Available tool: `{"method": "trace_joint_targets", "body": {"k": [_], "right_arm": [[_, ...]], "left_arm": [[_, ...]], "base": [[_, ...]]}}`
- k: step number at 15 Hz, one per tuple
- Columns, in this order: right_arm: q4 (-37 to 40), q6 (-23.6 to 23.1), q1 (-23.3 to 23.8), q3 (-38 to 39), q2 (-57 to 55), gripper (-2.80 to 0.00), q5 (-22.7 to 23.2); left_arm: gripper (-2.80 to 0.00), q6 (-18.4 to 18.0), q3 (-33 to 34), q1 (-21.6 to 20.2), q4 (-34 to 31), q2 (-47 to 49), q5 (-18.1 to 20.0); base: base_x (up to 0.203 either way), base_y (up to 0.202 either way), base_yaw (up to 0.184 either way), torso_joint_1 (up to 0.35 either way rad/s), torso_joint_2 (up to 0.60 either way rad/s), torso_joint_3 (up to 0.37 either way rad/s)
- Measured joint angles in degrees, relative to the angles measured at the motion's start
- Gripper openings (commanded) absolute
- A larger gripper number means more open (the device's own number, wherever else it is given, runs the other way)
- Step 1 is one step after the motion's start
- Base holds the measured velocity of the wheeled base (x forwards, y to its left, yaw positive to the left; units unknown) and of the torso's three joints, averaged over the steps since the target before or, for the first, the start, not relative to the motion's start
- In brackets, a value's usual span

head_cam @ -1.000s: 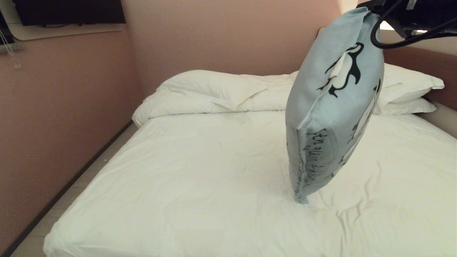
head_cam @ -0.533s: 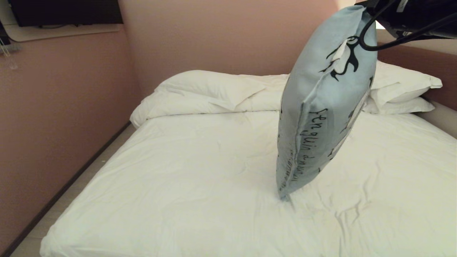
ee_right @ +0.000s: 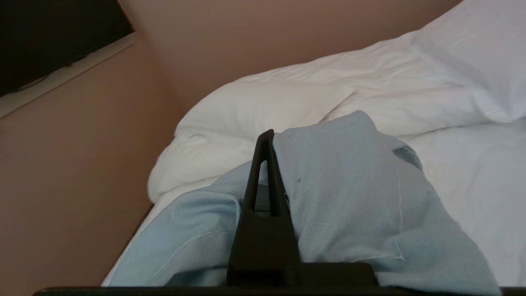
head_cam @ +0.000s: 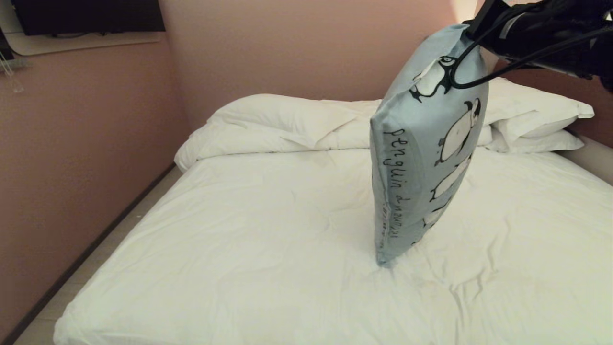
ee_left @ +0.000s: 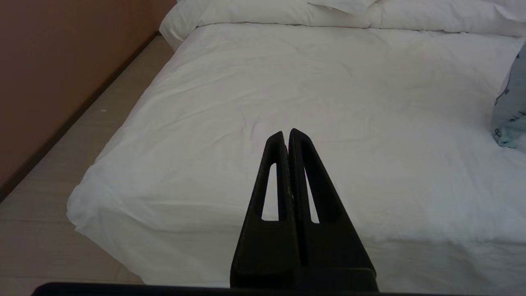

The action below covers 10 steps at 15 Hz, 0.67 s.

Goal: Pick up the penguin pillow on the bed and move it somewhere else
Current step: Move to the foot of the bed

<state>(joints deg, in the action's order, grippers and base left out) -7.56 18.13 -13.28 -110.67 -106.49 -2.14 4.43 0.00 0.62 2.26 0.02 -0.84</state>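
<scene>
- My right gripper point(ee_right: 274, 172) is clamped tight on the top corner of the penguin pillow point(head_cam: 426, 158), the blue-grey cloth bunched around my one visible finger.
- The pillow hangs straight down below my right gripper, standing on end, its lowest corner touching the white sheet of the bed point(head_cam: 268, 249) near the middle.
- The script edge faces away from my right arm; the penguin print faces sideways.
- Beyond my gripper lie the white pillows point(head_cam: 287, 120) against the pink wall point(head_cam: 306, 48).
- My left gripper point(ee_left: 286, 142) is closed and empty, parked over the bed's near corner, the pillow's bottom corner well off to its side.
</scene>
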Motion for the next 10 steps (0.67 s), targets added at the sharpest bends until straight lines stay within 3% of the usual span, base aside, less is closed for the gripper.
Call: {"method": "trace_joint_targets", "body": {"k": [4,10], "right_arm": [[-5.6,-2.7,-0.1,0.0,-2.1,-2.8,-2.4],[-10.3,-2.9,0.6,0.0,-1.8,-2.8,-2.7]], "left_arm": [[-2.8,0.0,0.0,0.0,0.0,0.0,0.0],[-2.8,0.0,0.0,0.0,0.0,0.0,0.0]], "base": [[0.0,0.0,0.0,0.0,0.0,0.0],[0.0,0.0,0.0,0.0,0.0,0.0]]}}
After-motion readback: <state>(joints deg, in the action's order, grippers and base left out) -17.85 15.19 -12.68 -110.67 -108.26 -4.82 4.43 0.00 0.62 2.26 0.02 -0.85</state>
